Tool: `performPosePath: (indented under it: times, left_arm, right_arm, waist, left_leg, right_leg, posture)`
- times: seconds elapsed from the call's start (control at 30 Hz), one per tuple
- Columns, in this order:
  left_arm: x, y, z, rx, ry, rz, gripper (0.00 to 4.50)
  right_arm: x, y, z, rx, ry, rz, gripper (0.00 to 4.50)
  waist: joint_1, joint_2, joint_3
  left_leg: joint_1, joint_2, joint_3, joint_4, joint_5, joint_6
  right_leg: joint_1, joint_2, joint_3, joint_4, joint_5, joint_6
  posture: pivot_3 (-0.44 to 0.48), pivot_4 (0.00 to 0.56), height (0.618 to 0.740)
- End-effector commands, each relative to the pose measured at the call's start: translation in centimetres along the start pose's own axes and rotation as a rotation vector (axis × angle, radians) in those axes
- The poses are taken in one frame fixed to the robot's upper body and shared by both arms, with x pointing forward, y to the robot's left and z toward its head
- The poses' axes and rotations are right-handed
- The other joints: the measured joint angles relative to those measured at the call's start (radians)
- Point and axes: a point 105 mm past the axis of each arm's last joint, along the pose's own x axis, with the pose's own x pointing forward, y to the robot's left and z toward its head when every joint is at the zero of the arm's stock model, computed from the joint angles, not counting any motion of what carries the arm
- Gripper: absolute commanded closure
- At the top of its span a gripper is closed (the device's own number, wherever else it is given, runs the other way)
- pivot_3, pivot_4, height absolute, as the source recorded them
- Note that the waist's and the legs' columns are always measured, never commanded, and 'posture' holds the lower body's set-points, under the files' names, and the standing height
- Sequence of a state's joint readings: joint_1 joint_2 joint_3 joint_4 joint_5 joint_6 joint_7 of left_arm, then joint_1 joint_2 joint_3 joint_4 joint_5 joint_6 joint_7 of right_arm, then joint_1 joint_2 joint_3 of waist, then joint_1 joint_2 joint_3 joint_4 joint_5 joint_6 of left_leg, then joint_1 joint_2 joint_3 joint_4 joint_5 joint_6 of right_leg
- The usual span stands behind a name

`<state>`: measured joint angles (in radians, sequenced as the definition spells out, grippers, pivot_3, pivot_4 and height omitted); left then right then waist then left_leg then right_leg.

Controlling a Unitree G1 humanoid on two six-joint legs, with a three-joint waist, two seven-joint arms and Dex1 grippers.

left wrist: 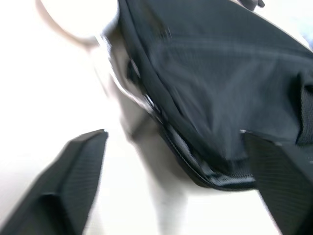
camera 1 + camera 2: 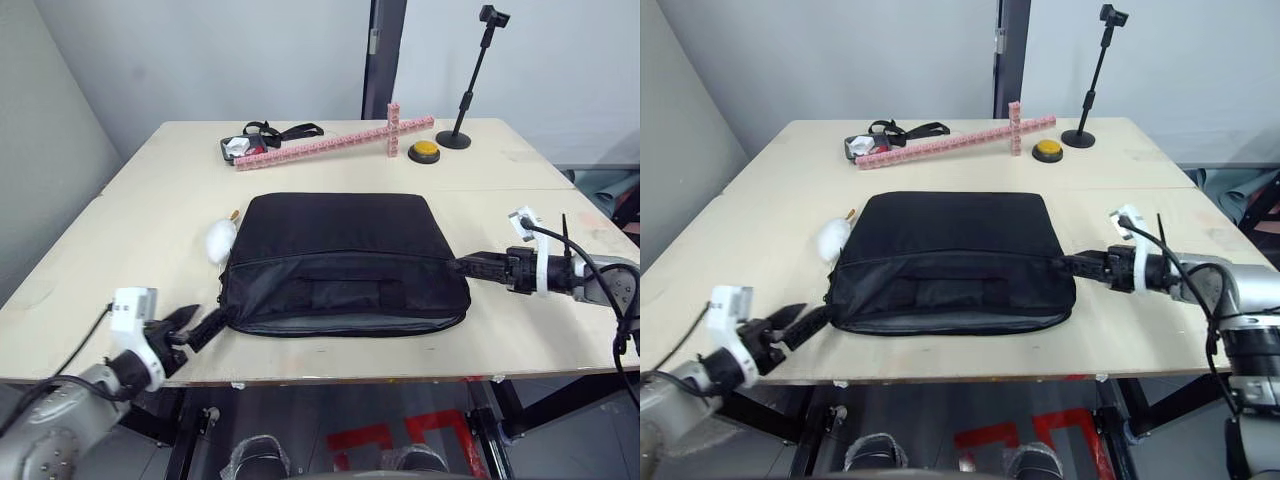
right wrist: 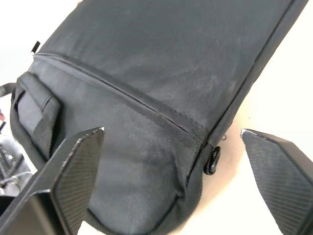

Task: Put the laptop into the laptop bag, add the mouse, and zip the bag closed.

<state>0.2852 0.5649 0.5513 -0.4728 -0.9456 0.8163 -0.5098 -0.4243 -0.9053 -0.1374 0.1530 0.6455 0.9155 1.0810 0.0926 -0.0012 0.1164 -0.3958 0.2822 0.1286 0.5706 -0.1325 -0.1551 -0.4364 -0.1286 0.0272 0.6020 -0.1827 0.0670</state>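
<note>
Between the two claws, the laptop bag (image 2: 340, 262) is lying flat on the counter (image 2: 150, 200). The right claw (image 2: 462, 267) is sitting at the bag's right corner, with its two black fingers spread wide apart. In the right wrist view, the small black zipper pull (image 3: 212, 159) is showing just ahead of that claw, between its fingers, and nothing is being pinched. The left claw (image 2: 203, 330) is at the bag's near left corner. Its fingers are spread apart too, and the bag's corner is lying between them. It is not clear whether they are touching the cloth.

The laptop is not showing on the counter, and the bag is looking full and puffy, so the laptop is probably inside. Just past the left claw, a white round thing (image 2: 220, 240) is resting against the bag's left side. It may be the mouse or a plush toy; that is hard to tell.

The step in hand is looking like letting go of the bag. Next, both claws are needing to pull back, leaving the bag lying on the counter.
</note>
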Motion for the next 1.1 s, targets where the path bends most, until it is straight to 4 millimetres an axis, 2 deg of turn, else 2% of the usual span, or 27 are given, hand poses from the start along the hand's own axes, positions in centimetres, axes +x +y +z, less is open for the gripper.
performPosePath:
  times: [0.03, 0.13, 0.23, 0.43, 0.57, 0.7, 1.0, 1.1]
  left_arm:
    - [-2.7, 1.7, 4.4, 0.127, -0.045, 0.016, 0.04]
    - [-3.4, 2.8, 8.8, 0.263, -0.055, 0.026, 0.04]
    - [-3.5, 3.2, 10.7, 0.344, 0.031, -0.029, 0.04]
    - [-3.1, 3.0, 14.1, 0.518, 0.129, -0.102, 0.04]
    - [-3.3, 4.2, 15.0, 0.582, 0.174, -0.091, 0.04]
    - [-3.3, 4.6, 16.2, 0.608, 0.152, -0.092, 0.04]
    - [-3.0, 4.9, 16.0, 0.603, 0.161, -0.105, 0.04]
    - [-2.8, 5.1, 16.3, 0.581, 0.116, -0.089, 0.04]
  right_arm:
    - [-2.8, 1.2, 2.7, -0.375, 0.054, 0.058, 0.0]
    - [-4.1, 1.4, 4.9, -0.555, 0.076, 0.056, 0.0]
    - [-4.5, 2.2, 7.6, -0.637, 0.033, 0.073, 0.0]
    - [-6.0, 2.9, 10.1, -0.718, 0.035, 0.096, 0.0]
    - [-6.8, 2.5, 10.6, -0.736, 0.047, 0.091, 0.0]
    - [-7.4, 2.3, 10.7, -0.74, 0.047, 0.093, 0.0]
    - [-7.5, 1.7, 10.2, -0.737, 0.051, 0.094, 0.0]
    - [-6.6, 2.1, 10.4, -0.748, 0.03, 0.121, 0.0]
  waist:
    - [0.0, 0.0, 0.0]
    - [0.002, -0.001, 0.0]
    - [-0.003, -0.001, 0.0]
    - [-0.003, -0.001, 0.0]
    - [-0.004, -0.001, 0.0]
    - [-0.004, -0.001, 0.0]
    - [-0.003, -0.001, 0.0]
    - [-0.003, -0.001, 0.0]
  left_leg:
    - [0.0, 0.0, 0.0, 0.0, 0.0, 0.0]
    - [0.001, 0.0, 0.0, 0.0, 0.0, 0.0]
    - [0.005, 0.0, 0.001, 0.004, -0.001, 0.001]
    - [0.006, 0.0, 0.002, 0.004, -0.001, 0.002]
    - [0.005, 0.0, 0.002, 0.004, -0.001, 0.002]
    - [0.005, 0.0, 0.002, 0.004, -0.001, 0.002]
    - [0.005, 0.0, 0.002, 0.005, -0.001, 0.002]
    - [0.005, 0.0, 0.002, 0.005, -0.001, 0.002]
  right_leg:
    - [-0.001, 0.0, 0.0, 0.001, 0.0, 0.0]
    - [0.001, 0.0, 0.0, 0.001, 0.0, 0.001]
    - [0.003, 0.0, 0.002, 0.003, 0.0, 0.0]
    - [0.001, 0.0, 0.003, 0.008, -0.003, -0.004]
    - [0.0, 0.0, 0.002, 0.01, -0.004, -0.008]
    - [0.0, 0.0, 0.002, 0.01, -0.004, -0.009]
    - [0.0, 0.0, 0.002, 0.012, -0.004, -0.01]
    - [0.0, 0.0, 0.002, 0.012, -0.005, -0.01]
  posture:
    - [0.0, 0.15, 0.74]
    - [0.0, 0.15, 0.74]
    - [0.0, 0.15, 0.74]
    - [0.0, 0.15, 0.74]
    - [0.0, 0.15, 0.74]
    - [0.0, 0.15, 0.74]
    - [0.0, 0.15, 0.74]
    - [0.0, 0.15, 0.74]
